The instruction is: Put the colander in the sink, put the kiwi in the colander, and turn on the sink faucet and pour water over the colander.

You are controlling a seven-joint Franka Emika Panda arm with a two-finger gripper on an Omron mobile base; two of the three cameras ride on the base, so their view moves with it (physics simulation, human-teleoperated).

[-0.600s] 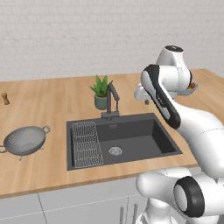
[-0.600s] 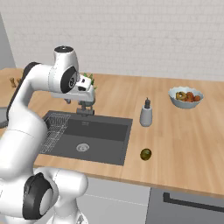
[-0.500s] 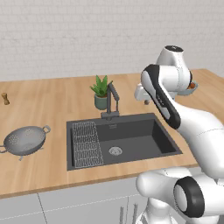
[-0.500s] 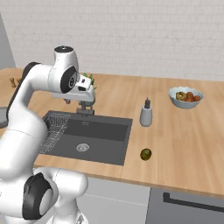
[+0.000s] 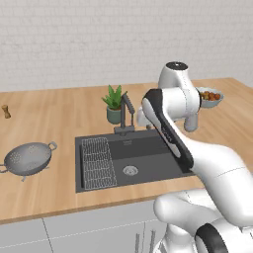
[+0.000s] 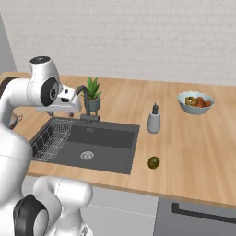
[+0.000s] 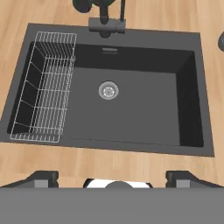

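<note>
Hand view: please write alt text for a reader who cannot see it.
Looking down into the dark grey sink, with its round silver drain at centre and a wire rack along one side. The faucet base sits at the far rim, wooden counter all around, and the open jaws frame the near edge.

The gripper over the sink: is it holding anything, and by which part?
Nothing is held. The gripper hangs open above the sink, with bare space between its fingers. The colander sits on the counter, untouched.

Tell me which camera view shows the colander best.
The left base view: the colander sits whole and unobstructed on the counter left of the sink. In the right base view the arm covers that spot. The hand view looks down into the sink.
</note>
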